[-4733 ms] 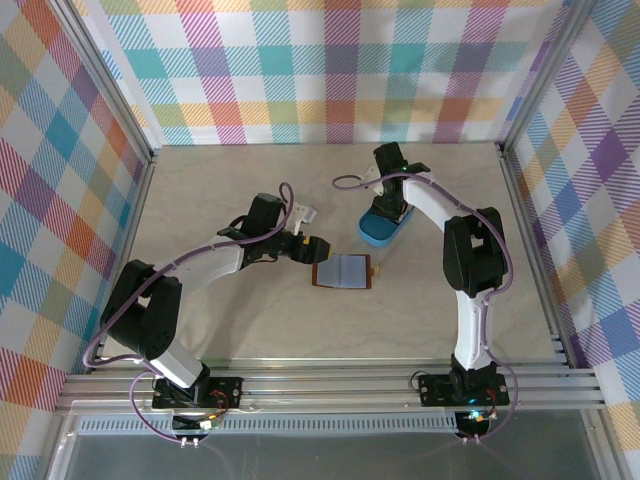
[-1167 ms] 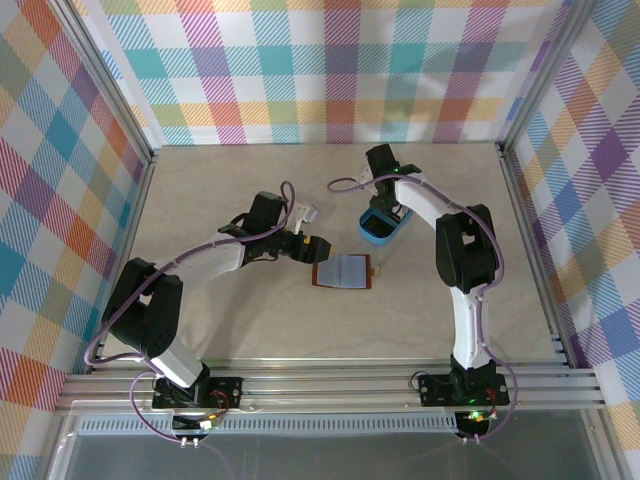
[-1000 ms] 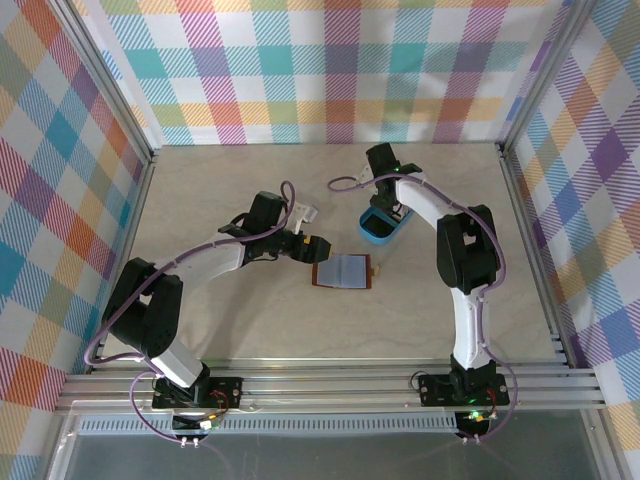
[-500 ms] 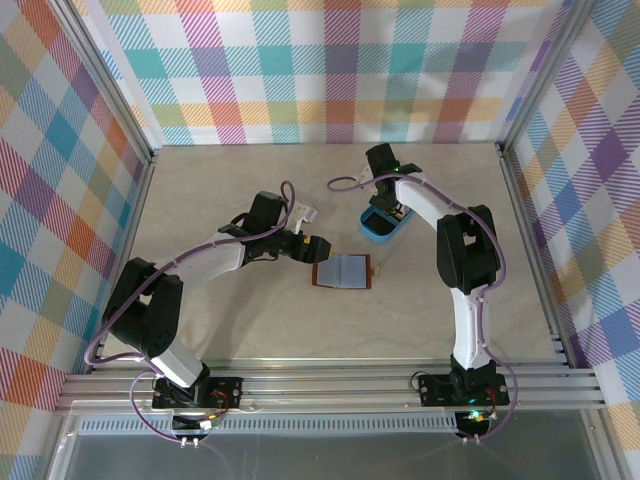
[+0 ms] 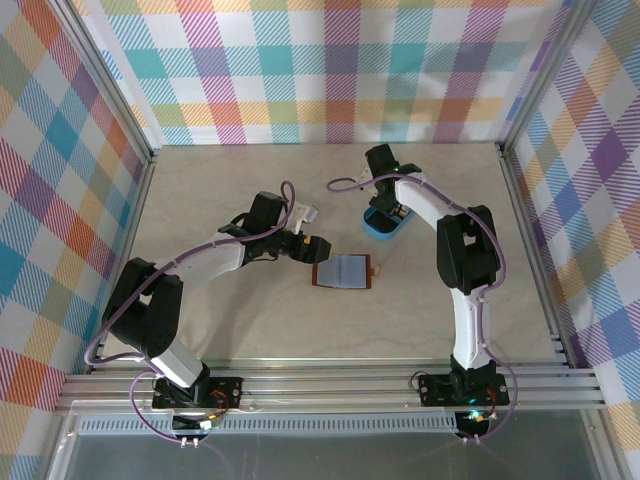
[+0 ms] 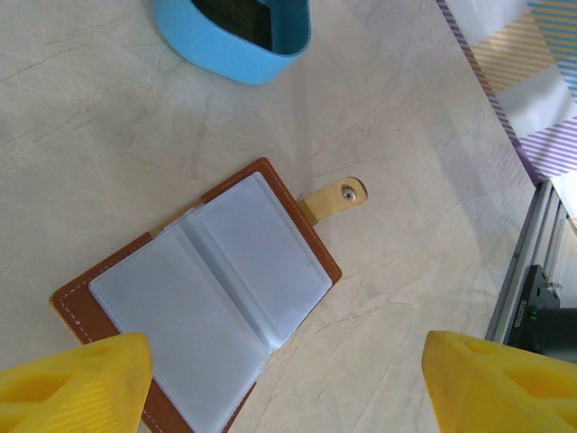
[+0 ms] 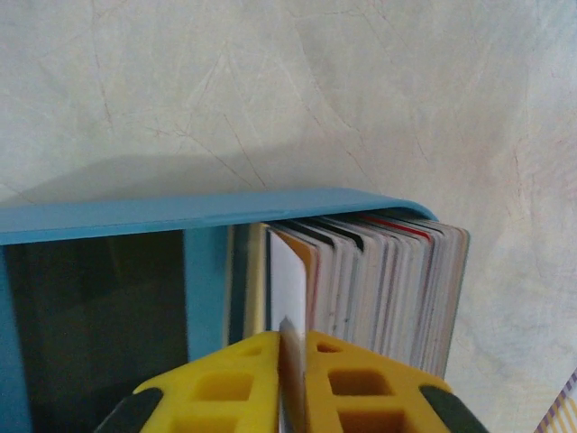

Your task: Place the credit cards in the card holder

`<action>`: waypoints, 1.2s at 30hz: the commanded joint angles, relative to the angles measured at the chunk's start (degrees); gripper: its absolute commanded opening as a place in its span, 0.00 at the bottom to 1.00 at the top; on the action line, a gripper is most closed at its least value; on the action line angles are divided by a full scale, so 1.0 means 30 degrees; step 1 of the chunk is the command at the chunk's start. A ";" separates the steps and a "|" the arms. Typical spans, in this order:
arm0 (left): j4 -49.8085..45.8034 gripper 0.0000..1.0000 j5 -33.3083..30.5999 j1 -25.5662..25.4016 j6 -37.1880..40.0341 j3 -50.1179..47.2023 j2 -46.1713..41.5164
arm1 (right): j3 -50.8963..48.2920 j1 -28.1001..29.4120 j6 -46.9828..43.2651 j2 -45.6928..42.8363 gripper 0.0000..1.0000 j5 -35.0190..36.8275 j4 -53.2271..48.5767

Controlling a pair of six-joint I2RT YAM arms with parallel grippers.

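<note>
The card holder (image 5: 345, 271) lies open on the table, brown leather with pale grey-blue lining (image 6: 203, 307) and its snap tab (image 6: 335, 196) pointing right. My left gripper (image 6: 288, 383) hovers open just above its left part, yellow fingertips (image 6: 81, 379) wide apart, nothing between them. The credit cards (image 7: 388, 280) stand on edge as a tight stack in the blue tray (image 7: 180, 216). My right gripper (image 7: 291, 374) reaches down into that tray (image 5: 380, 228) and is shut on the upper edge of one whitish card (image 7: 288, 289) at the stack's left end.
The blue tray (image 6: 234, 41) sits just beyond the card holder, up and to the right. The tray's left half (image 7: 90, 316) is a dark hollow. Metal frame rails (image 6: 541, 262) and plaid walls (image 5: 330, 70) enclose the table.
My right gripper's fingers have closed onto one card at the end of the stack. The left arm and the card holder have stayed where they were.
</note>
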 commanded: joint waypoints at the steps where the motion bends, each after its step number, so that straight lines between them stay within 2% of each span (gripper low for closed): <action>1: -0.0404 0.79 0.0086 0.0099 0.0151 0.0670 0.0310 | 0.0134 0.0020 0.0095 -0.0909 0.08 0.0101 -0.0241; 6: -0.0428 0.79 0.0088 0.0095 0.0146 0.0673 0.0298 | 0.0127 0.0079 0.0154 -0.0994 0.01 -0.0240 -0.0420; 11: -0.0432 0.79 0.0088 0.0094 0.0153 0.0699 0.0283 | 0.0226 0.0078 0.0455 -0.1131 0.00 -0.1239 -0.1009; 18: -0.0578 0.80 0.0015 0.0107 0.0175 0.0773 0.0044 | -0.0209 0.0079 0.1529 -0.2784 0.00 -0.4804 -0.1852; 23: -0.0093 0.79 -0.0143 0.0123 0.0117 0.0456 -0.0928 | -0.1277 0.0086 0.2998 -0.5285 0.00 -0.7409 -0.1907; 27: 0.0861 0.78 -0.0117 0.0209 -0.0236 -0.0170 -0.2534 | -0.2762 0.0079 0.4544 -0.8090 0.00 -1.0835 -0.1457; 30: 0.2334 0.78 -0.0613 0.0370 -0.1933 -0.0949 -0.4206 | -0.4256 0.0079 0.5946 -1.0516 0.00 -1.3891 -0.0587; 33: 0.4433 0.78 -0.0930 0.0531 -0.5326 -0.1804 -0.5728 | -0.5662 0.0148 0.6838 -1.2729 0.00 -1.6202 0.0628; 35: 0.4790 0.79 -0.1324 0.0533 -0.7714 -0.1915 -0.6461 | -0.7162 0.0498 0.6904 -1.4305 0.00 -1.6008 0.2299; 36: 0.4759 0.79 -0.1503 0.0522 -0.8901 -0.1871 -0.6780 | -0.8136 0.0939 0.6414 -1.5161 0.00 -1.4907 0.3241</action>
